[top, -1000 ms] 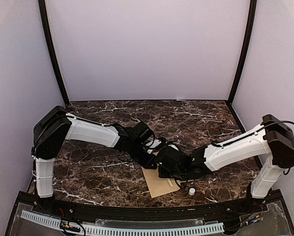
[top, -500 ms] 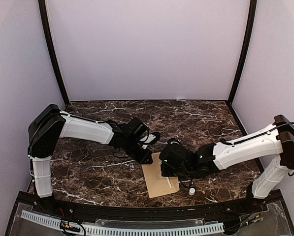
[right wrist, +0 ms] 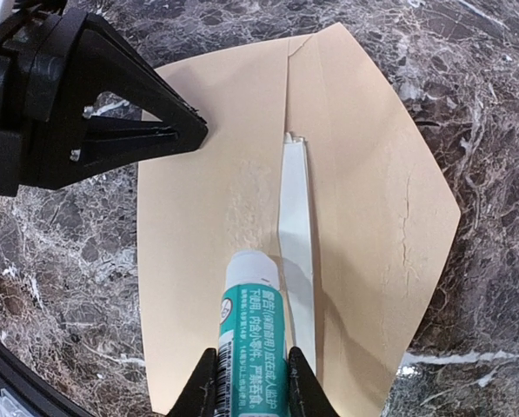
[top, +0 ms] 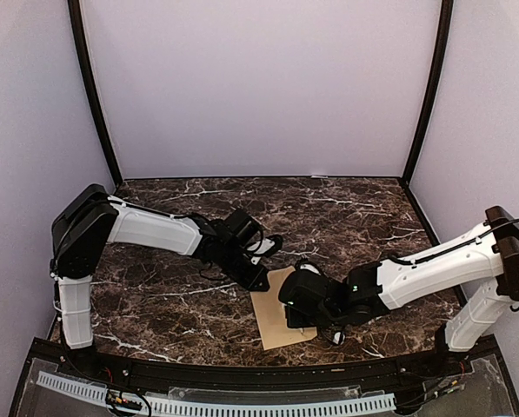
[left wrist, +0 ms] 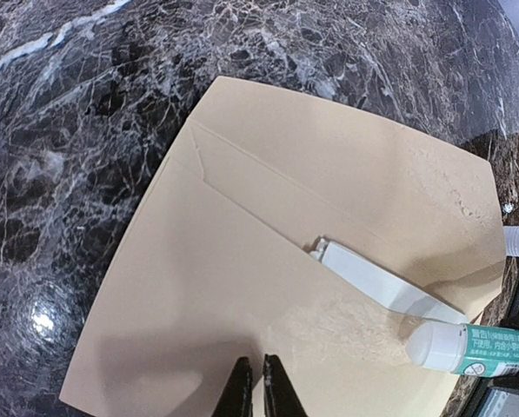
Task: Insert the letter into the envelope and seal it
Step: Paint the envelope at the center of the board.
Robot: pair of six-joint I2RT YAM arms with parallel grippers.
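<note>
The envelope [left wrist: 198, 287] is showing tan, the letter [left wrist: 372, 282] white, the glue stick [right wrist: 252, 339] teal, the desk [left wrist: 68, 130] dark with white veins.

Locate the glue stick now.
Right wrist view: the glue stick is clamped in the right gripper, its white tip over the envelope beside the exposed edge of the letter.

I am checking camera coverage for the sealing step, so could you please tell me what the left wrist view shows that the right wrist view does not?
Only left wrist: a small white cap on the table beside the envelope. Only right wrist: the right gripper, jaws shut on the glue stick. Both: the envelope, flap open, the white letter poking out, the glue stick's tip, and the left gripper, jaws closed.
</note>
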